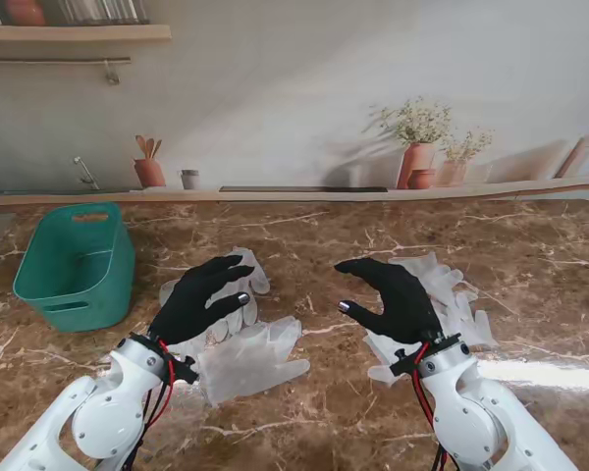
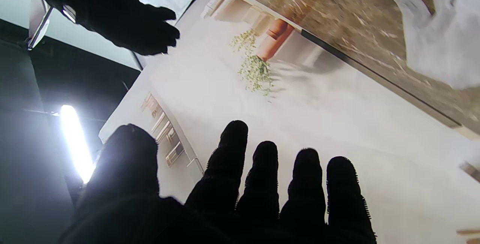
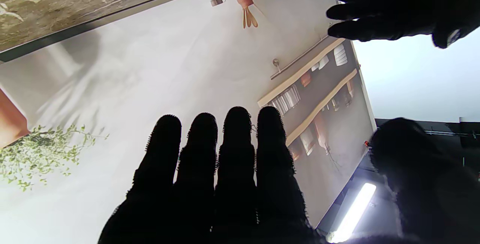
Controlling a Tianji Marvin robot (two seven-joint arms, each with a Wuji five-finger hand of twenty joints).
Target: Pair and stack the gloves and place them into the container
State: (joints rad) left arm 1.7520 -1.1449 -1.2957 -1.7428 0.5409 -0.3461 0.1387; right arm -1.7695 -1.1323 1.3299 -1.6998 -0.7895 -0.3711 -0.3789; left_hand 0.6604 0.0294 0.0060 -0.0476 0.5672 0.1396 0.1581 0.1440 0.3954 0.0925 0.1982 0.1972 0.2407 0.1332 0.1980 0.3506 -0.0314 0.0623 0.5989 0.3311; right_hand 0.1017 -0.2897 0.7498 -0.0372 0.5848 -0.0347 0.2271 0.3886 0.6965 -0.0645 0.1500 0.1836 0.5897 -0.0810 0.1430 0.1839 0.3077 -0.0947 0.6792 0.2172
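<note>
1. The left hand [image 1: 201, 297] hovered over the marbled desk [image 1: 304, 245], palm turned inward, its black fingers [image 1: 226, 267] spread apart and holding nothing; the thumb pointed toward the other hand.
2. The right hand [image 1: 393, 294] hung opposite it, well apart, likewise empty; its fingers [image 1: 358, 267] were loosely curved and separated, thumb tip showing a metal cap.
3. Translucent white gloves lay in two groups on the desk; the left group [image 1: 250, 358] sat under and just beside the left hand, one glove nearer to me with its fingers pointing right, others partly hidden beneath the palm.
4. The right group [image 1: 452, 294] lay beneath and to the right of the right hand, overlapping one another; how many gloves were in each heap could not be told.
5. The teal container [image 1: 74, 270] stood at the far left of the desk, well apart from both heaps; its inside showed no glove.
6. In the left wrist view the four fingers [image 2: 264, 172] and thumb rose apart, with the other hand across from them; the right wrist view showed its fingers [image 3: 236, 139] side by side, thumb set off.
</note>
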